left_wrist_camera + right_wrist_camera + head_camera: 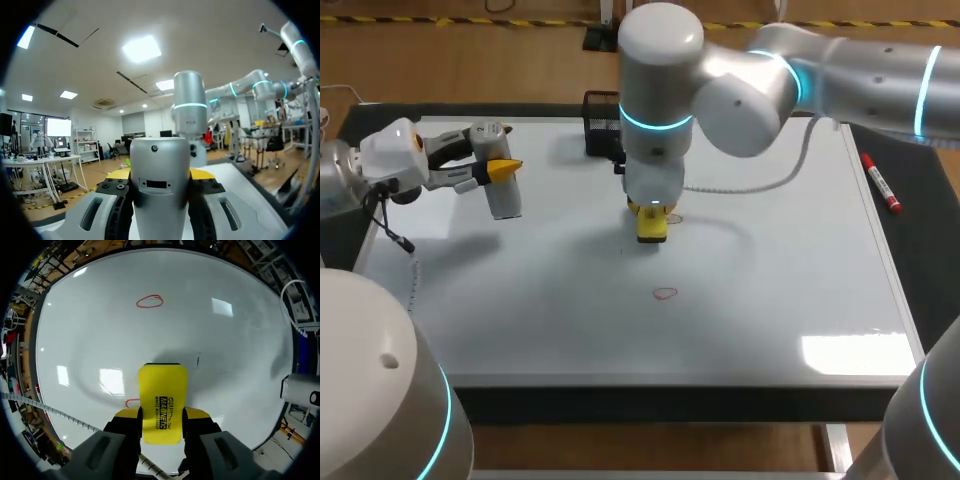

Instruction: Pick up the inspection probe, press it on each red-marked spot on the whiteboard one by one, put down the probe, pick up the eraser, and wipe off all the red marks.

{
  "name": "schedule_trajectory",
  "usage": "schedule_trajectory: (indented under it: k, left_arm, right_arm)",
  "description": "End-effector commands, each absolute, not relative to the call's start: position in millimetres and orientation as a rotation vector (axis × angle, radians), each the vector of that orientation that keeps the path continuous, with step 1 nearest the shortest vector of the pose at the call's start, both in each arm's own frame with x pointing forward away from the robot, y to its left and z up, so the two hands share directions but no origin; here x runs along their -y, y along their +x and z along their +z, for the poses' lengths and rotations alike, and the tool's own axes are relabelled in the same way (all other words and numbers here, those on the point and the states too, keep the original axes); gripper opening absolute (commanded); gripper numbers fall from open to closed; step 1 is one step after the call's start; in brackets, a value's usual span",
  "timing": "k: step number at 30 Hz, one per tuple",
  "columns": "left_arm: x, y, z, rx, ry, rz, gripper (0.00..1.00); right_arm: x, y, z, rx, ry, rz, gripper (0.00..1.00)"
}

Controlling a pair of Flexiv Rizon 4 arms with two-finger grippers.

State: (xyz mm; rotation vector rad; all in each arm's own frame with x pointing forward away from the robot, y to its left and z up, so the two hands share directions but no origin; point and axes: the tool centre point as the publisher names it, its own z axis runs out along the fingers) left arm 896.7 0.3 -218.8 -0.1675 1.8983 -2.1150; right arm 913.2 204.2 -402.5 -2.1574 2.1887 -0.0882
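Now right gripper (160, 416) clenched on eraser (162, 395), a little above whiteboard (240, 365); red smear (131, 403) beside it, red oval (149, 301) straight ahead along eraser's long axis (left gripper (160, 182) clasps probe (160, 165), well aside).

A robotics lab, at a test bench: two silver robot arms, the left arm (370, 165) and the right arm (770, 85), each banded with glowing cyan light rings, stand over one dark-topped table (925, 260). A large whiteboard (770, 300) lies flat on it as the work surface, with small red marks (665, 294) drawn on it. The left gripper (505, 170) clamps a silver cylindrical inspection probe (160, 185), and the right gripper (162, 415) clamps a yellow whiteboard eraser (162, 395). A red marker (881, 183) lies on the table just beside the board, a black mesh holder (601, 125) stands at the board's far edge, and a white coiled cable (740, 187) trails over the board from the right arm
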Motion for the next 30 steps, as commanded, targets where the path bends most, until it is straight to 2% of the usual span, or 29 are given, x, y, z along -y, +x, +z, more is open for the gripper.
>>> schedule_trajectory:
  k: [1, 18, 30]
  left_arm:
    - [0.1, 896.1, -217.9, -1.898, -0.168, -2.113, 0.00]
    - [0.1, 896.1, -217.9, -1.898, -0.168, -2.113, 0.00]
    - [0.1, 896.1, -217.9, -1.898, -0.168, -2.113, 0.00]
  right_arm:
    - [-202.6, 920.3, -409.3, -2.198, -2.162, -0.085, 0.00]
    - [-173.9, 923.5, -417.9, -2.241, -2.130, -0.133, 0.00]
    - [-135.6, 928.9, -420.0, -2.330, -2.064, -0.170, 0.00]
